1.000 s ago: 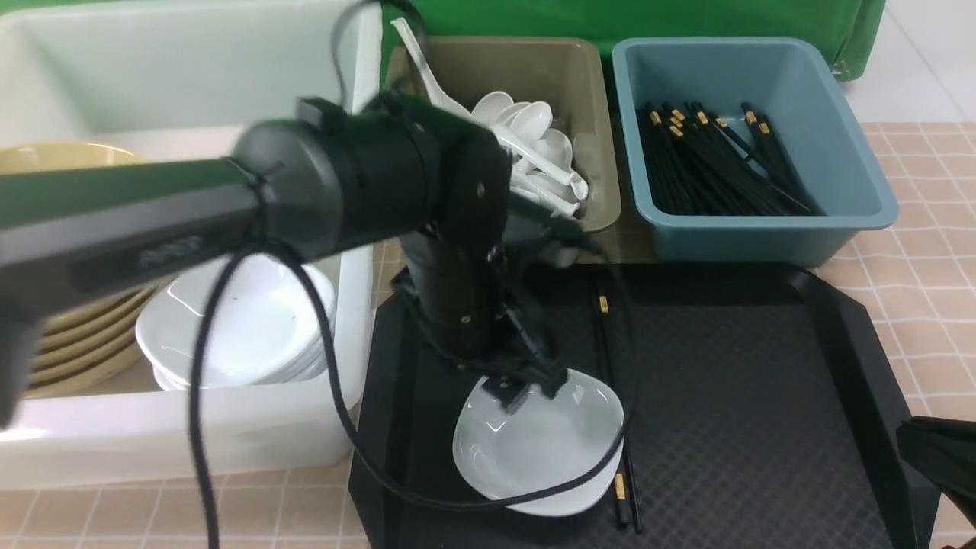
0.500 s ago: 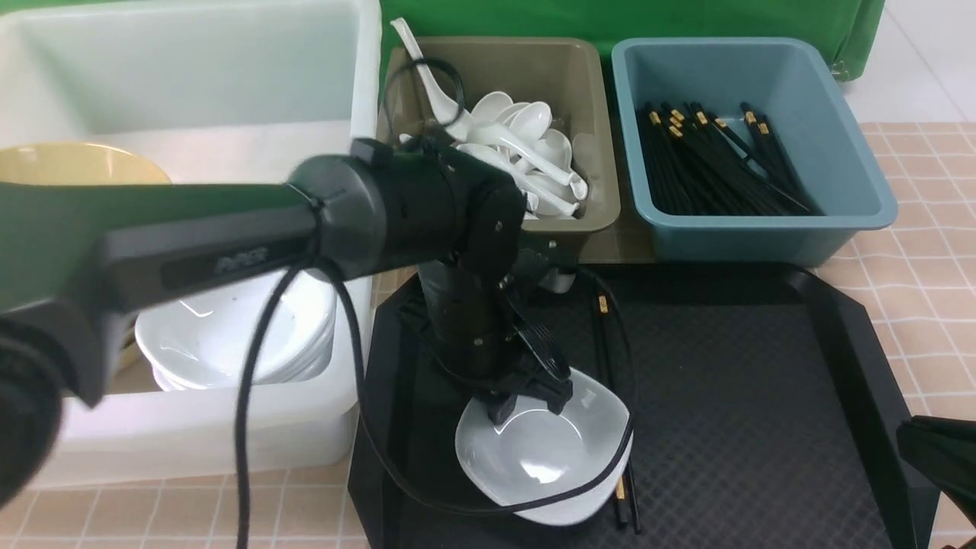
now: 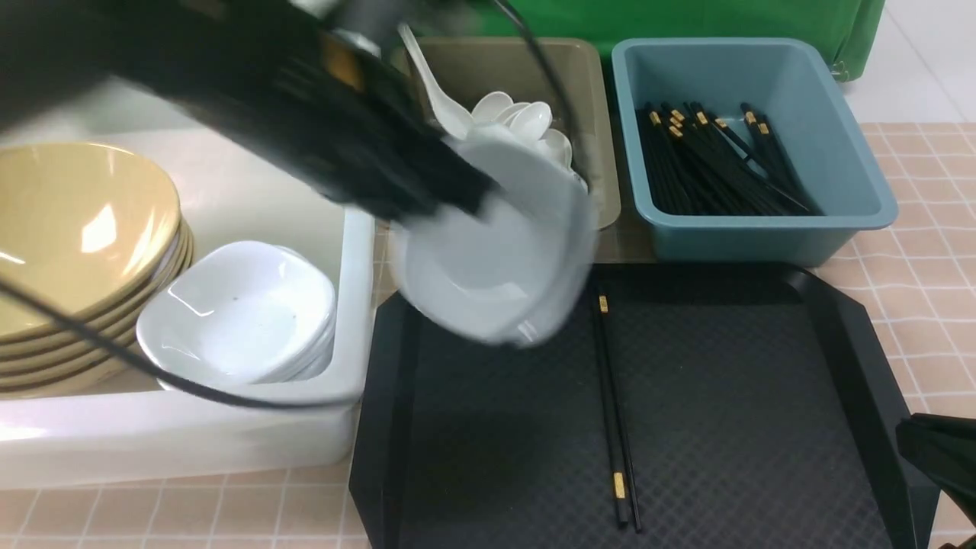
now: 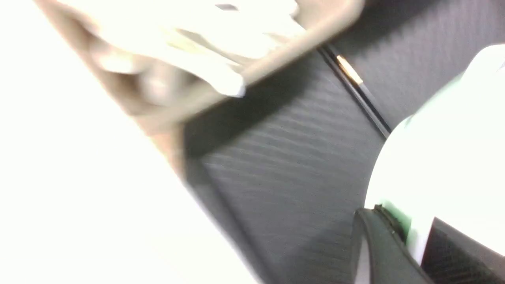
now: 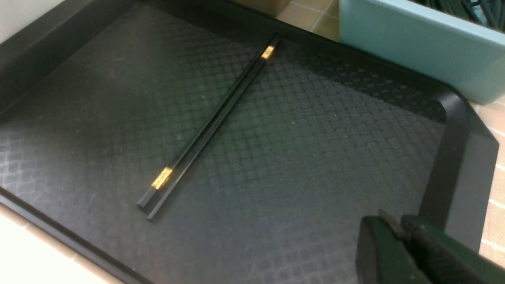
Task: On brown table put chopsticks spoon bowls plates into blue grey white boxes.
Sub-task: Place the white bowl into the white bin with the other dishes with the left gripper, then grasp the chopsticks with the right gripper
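Left gripper (image 3: 467, 200) is holding a small shiny white squarish bowl (image 3: 488, 263).
The bowl is hanging tilted in the middle of the frame, by the black bumpy tray's (image 3: 762, 396) upper left corner. Two thin black chopsticks (image 3: 614, 396) are lying on it, lower middle. Right gripper (image 5: 399, 232) is sitting pinched narrow, empty.

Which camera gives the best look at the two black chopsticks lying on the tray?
The right wrist view: the chopsticks lie sharp and whole on the black tray, both gold bands clear. The front view shows them whole too, but smaller. The left wrist view catches only a blurred end.
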Controlling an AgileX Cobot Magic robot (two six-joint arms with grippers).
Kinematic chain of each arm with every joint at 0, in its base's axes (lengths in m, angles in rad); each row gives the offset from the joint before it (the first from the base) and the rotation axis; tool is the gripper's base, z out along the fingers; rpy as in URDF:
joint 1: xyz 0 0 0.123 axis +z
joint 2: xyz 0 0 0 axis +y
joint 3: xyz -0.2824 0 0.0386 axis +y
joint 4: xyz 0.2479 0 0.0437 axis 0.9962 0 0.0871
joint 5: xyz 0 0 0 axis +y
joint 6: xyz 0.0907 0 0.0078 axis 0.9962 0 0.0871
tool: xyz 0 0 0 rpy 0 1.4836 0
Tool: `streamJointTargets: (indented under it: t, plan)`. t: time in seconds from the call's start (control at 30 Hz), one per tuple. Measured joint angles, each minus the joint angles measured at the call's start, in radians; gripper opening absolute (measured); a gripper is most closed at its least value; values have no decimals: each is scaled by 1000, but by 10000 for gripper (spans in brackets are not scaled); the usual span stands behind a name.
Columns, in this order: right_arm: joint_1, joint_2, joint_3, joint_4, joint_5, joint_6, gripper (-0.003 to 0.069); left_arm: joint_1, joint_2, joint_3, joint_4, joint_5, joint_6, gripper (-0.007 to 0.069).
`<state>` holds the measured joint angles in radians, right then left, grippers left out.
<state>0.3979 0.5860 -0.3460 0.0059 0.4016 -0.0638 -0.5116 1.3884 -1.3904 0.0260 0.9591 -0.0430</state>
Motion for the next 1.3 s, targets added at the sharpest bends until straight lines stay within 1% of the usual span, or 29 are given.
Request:
streamJointTargets:
  t: [0.13,0.27,0.33,0.43,0.53,0.57,0.63,0.7,0.8,0.87,1.0,1.1,1.13,1.17,1.2,1.23,1.3]
  plan:
    - [0,0,4,0,-15,0,99,171,-85,19,11,68,-24,8]
    - [0,0,10,0,-32,0,99,319,-115,102,17,77,-40,8]
    - [0,0,10,0,-36,0,99,369,-116,167,16,51,-49,9]
    - [0,0,10,0,-41,0,102,394,-113,252,7,8,-36,27]
    - [0,0,12,0,-47,0,105,395,-112,293,3,-30,-22,99]
    - [0,0,18,0,-52,0,107,395,-112,301,5,-44,-17,160]
    - [0,0,27,0,-54,0,108,395,-112,301,13,-49,-27,256]
    - [0,0,32,0,-55,0,111,395,-115,287,35,-41,-68,344]
    - [0,0,42,0,-62,0,113,395,-145,254,73,-23,-104,427]
    - [0,0,48,0,-69,0,114,395,-186,246,90,-23,-116,444]
    - [0,0,56,0,-109,0,119,395,-282,254,103,-65,-117,425]
    - [0,0,62,0,-113,0,121,395,-319,291,110,-116,-117,353]
    - [0,0,62,0,-113,0,120,395,-325,310,113,-134,-117,316]
    - [0,0,62,0,-109,0,120,395,-328,336,114,-155,-117,255]
    - [0,0,62,0,-108,0,120,395,-328,341,114,-155,-117,255]
    - [0,1,59,0,-75,0,120,395,-334,385,112,-183,-117,172]
    - [0,13,35,0,27,0,120,383,-364,445,101,-230,-108,78]
